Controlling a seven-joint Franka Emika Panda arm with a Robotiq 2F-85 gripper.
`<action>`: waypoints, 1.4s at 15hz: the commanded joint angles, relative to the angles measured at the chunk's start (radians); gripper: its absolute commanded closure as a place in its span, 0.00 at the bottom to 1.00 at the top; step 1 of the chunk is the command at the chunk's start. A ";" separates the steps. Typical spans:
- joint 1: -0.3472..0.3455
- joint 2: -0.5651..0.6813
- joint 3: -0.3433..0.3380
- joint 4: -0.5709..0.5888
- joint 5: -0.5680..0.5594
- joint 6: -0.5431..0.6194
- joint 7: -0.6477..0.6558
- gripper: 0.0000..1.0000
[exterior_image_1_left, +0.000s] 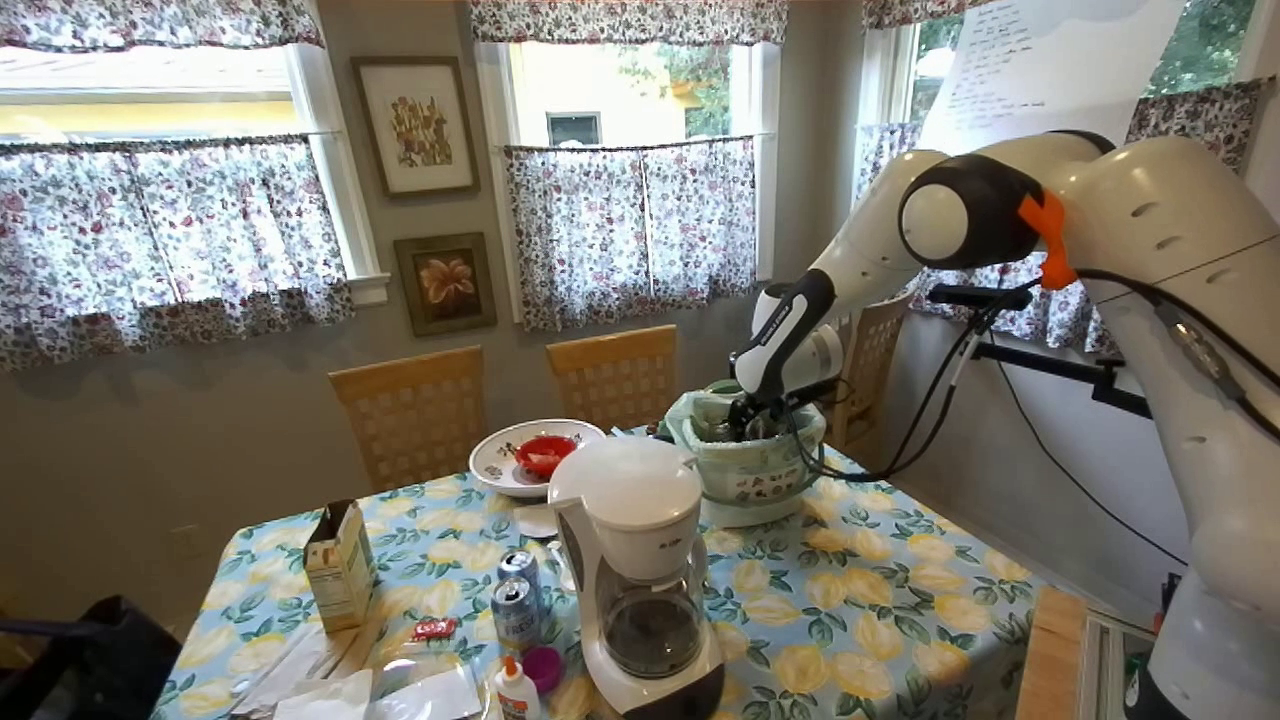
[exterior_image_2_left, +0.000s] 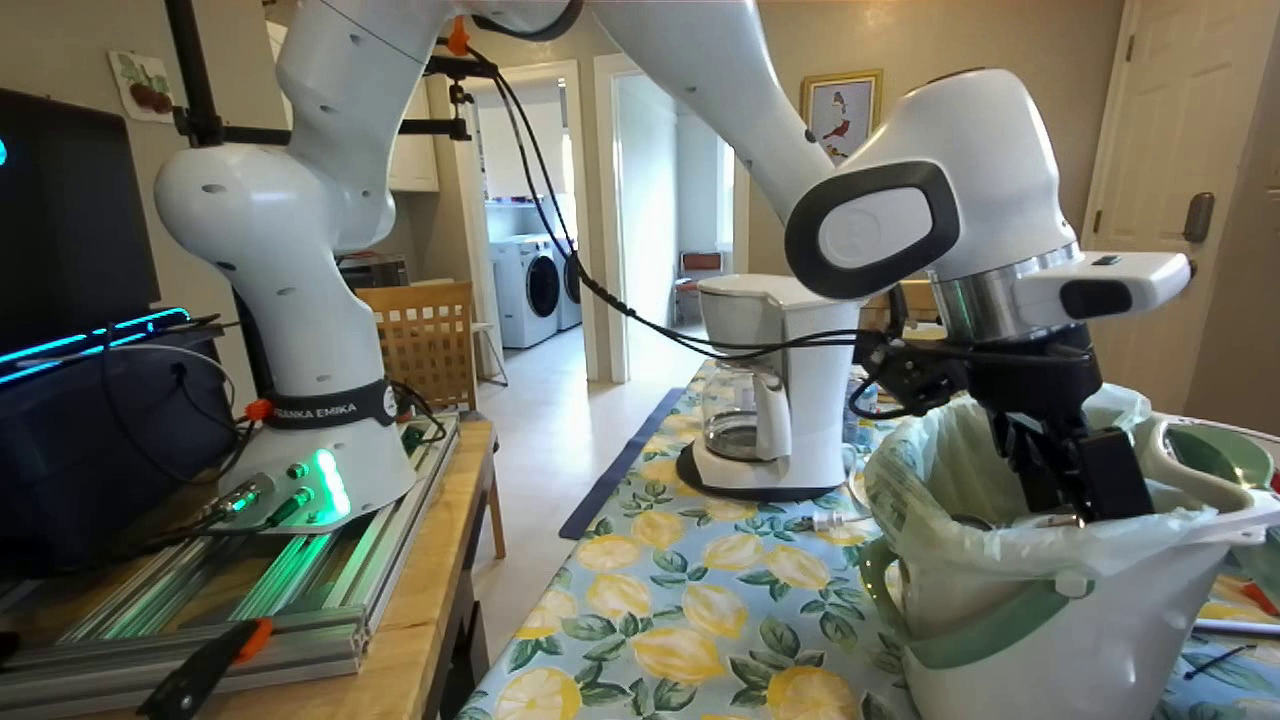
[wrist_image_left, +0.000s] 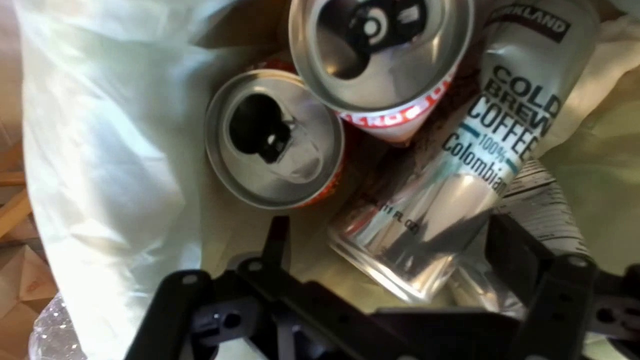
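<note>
My gripper (wrist_image_left: 387, 220) is open and reaches down into a white bin (exterior_image_1_left: 765, 485) with a pale green liner bag (wrist_image_left: 110, 175). The bin also shows in an exterior view (exterior_image_2_left: 1060, 660), where the bin hides the fingertips (exterior_image_2_left: 1075, 510). In the wrist view a dented silver cold brew coffee can (wrist_image_left: 450, 175) lies slanted between the fingers, with a gap on its left; contact on the right is unclear. An opened can with an orange-red side (wrist_image_left: 300, 165) stands just beyond the left finger. A red and white can (wrist_image_left: 385, 90) leans beside it. Crumpled printed packaging (wrist_image_left: 545, 205) lies near the right finger.
A white coffee maker (exterior_image_1_left: 625, 490) stands near the bin, also seen in an exterior view (exterior_image_2_left: 820, 400). A patterned bowl (exterior_image_1_left: 497, 470) holds a red bowl (exterior_image_1_left: 545, 457). Blue cans (exterior_image_1_left: 515, 610), a glue bottle (exterior_image_1_left: 515, 690) and a carton (exterior_image_1_left: 338, 575) stand on the table (exterior_image_1_left: 870, 600).
</note>
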 joint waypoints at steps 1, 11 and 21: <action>0.020 0.039 -0.016 0.012 -0.032 0.066 0.034 0.26; 0.006 -0.053 0.033 -0.032 0.007 -0.001 0.031 0.66; 0.023 -0.308 0.016 -0.104 0.013 -0.172 0.111 0.66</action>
